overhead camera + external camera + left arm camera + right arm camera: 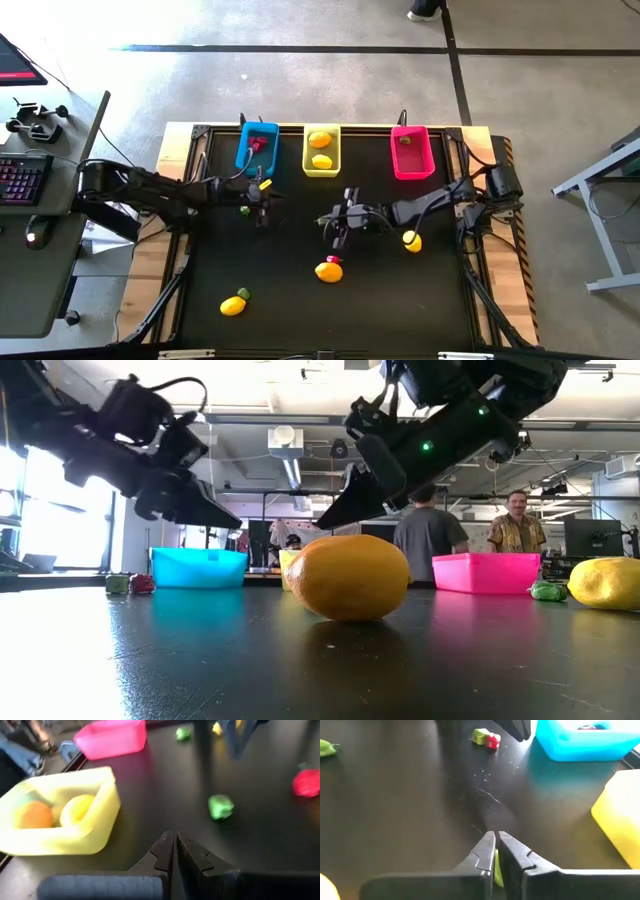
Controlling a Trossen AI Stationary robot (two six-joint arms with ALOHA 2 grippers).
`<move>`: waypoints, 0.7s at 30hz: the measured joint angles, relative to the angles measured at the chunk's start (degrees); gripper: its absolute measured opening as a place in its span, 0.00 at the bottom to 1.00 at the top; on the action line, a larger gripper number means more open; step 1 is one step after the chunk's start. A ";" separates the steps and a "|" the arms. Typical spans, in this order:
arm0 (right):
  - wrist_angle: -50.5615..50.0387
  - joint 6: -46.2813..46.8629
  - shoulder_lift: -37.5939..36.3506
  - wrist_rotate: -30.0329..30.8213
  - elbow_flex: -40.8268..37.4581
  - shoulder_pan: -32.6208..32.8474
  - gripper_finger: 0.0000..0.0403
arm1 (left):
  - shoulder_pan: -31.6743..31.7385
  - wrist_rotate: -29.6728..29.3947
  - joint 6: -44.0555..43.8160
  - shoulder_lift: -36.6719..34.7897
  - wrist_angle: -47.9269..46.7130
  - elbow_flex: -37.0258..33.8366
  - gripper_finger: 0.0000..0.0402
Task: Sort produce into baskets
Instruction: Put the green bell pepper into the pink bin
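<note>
The blue basket (257, 147), yellow basket (321, 150) and pink basket (411, 152) stand in a row at the far edge. The blue one holds a red bit, the yellow one an orange and a lemon, the pink one a green bit. My left gripper (262, 200) is shut and empty above the table in front of the blue basket. My right gripper (335, 225) is shut and raised mid-table. A green bit (220, 806) lies on the table under it and shows as a sliver behind its fingers (496, 866). Loose lemons (328, 271), (411, 240), (233, 305) lie on the table.
A green bit (481, 735) and a red bit (493, 741) lie together beside my left gripper. Another red bit (334, 259) lies by the middle lemon. A green bit (548, 591) lies by the right lemon. People stand in the room beyond the table.
</note>
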 joint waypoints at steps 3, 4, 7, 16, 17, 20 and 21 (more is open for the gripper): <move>-0.01 0.51 0.00 0.04 0.02 0.72 0.09 | -1.59 0.12 -1.93 0.00 4.83 -2.76 0.02; 0.00 0.98 0.00 0.22 0.04 0.96 0.11 | -2.12 0.12 -2.48 0.00 5.84 -3.43 0.02; -0.62 2.77 0.00 0.96 0.04 1.76 0.21 | -3.75 0.12 -4.32 0.00 6.31 -4.39 0.02; -2.24 1.58 0.66 5.35 0.09 3.72 0.46 | -7.82 -0.94 -4.94 0.00 6.56 -5.16 0.02; -2.27 1.19 0.95 5.66 0.10 3.69 0.48 | -7.82 -1.26 -4.92 0.00 6.70 -5.16 0.02; -4.63 0.95 2.00 5.62 1.63 2.74 0.50 | -7.82 -2.52 -4.77 0.00 6.88 -5.16 0.02; -6.26 0.95 2.32 5.60 2.56 2.41 0.51 | -7.82 -3.07 -4.49 0.00 6.84 -5.16 0.02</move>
